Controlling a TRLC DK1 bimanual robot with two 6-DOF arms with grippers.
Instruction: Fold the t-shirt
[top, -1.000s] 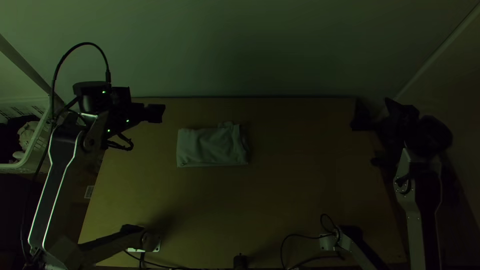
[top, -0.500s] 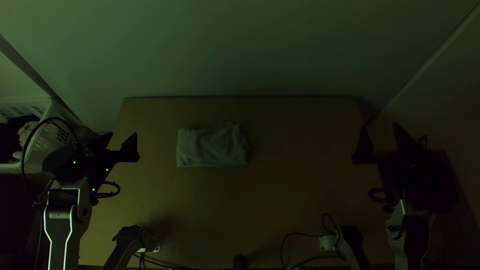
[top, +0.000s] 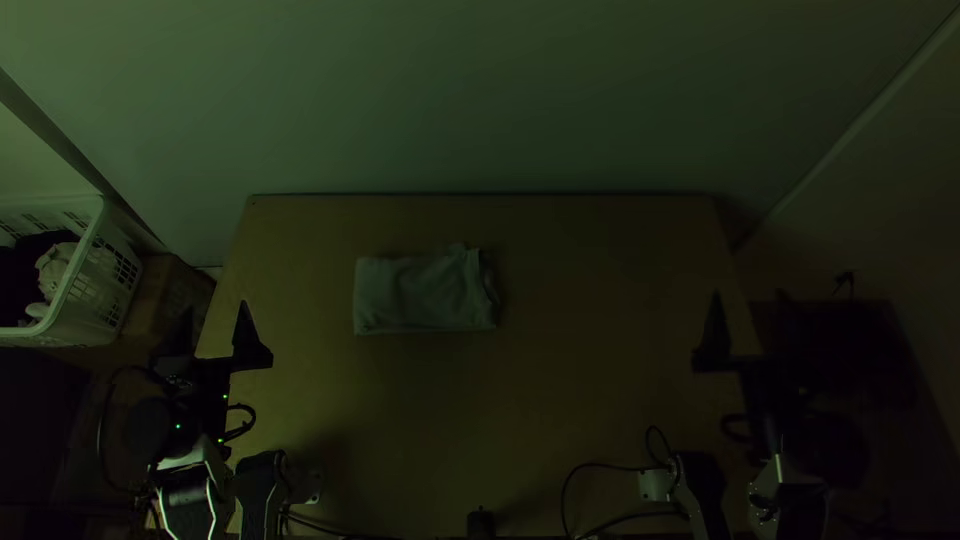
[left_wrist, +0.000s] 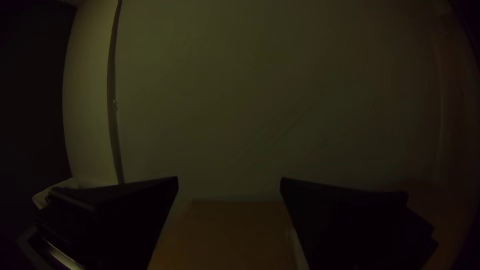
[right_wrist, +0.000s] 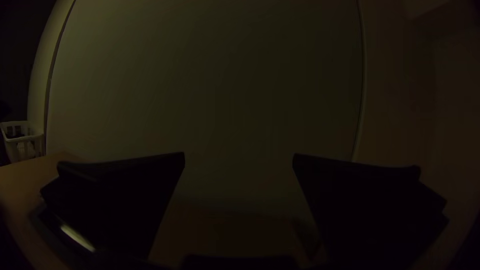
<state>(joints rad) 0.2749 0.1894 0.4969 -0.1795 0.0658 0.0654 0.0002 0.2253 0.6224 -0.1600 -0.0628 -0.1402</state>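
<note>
Left of centre on a wooden table (top: 560, 400), the T-shirt (top: 424, 293) lies folded into a compact rectangle, its right end uneven. Well apart from it, the left gripper (top: 215, 307) and right gripper (top: 750, 295) stand wide and empty. Tidying that end could undo the folds, if a fingertip snags a loose layer.
</note>
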